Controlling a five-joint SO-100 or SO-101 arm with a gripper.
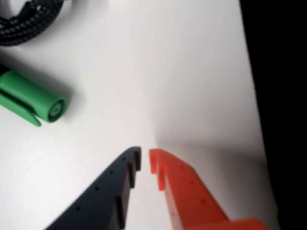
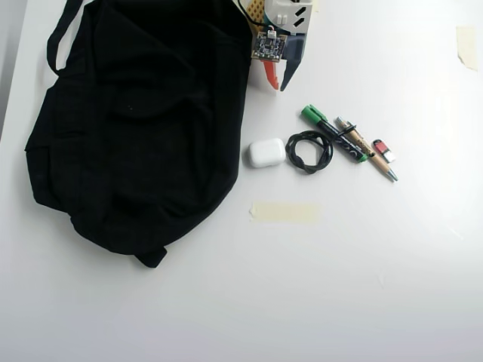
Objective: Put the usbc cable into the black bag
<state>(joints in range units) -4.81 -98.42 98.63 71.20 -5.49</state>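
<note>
The USB-C cable point(image 2: 309, 151) is a black braided coil lying on the white table, right of a white earbud case. In the wrist view part of the cable's coil point(image 1: 29, 21) shows at the top left. The black bag point(image 2: 143, 121) lies spread out over the left half of the table; in the wrist view it is the dark mass point(image 1: 280, 96) along the right edge. My gripper point(image 2: 280, 87) hangs at the top, beside the bag's right edge and above the cable in the overhead view. In the wrist view my gripper point(image 1: 145, 159) has one dark and one orange finger, nearly together and empty.
A green marker point(image 2: 324, 124) lies right of the cable, below it in the wrist view point(image 1: 33, 98). A pen point(image 2: 365, 146) and a small red stick point(image 2: 383, 151) lie beside it. A white earbud case point(image 2: 266, 153) sits by the bag. A tape strip point(image 2: 284, 213) lies below.
</note>
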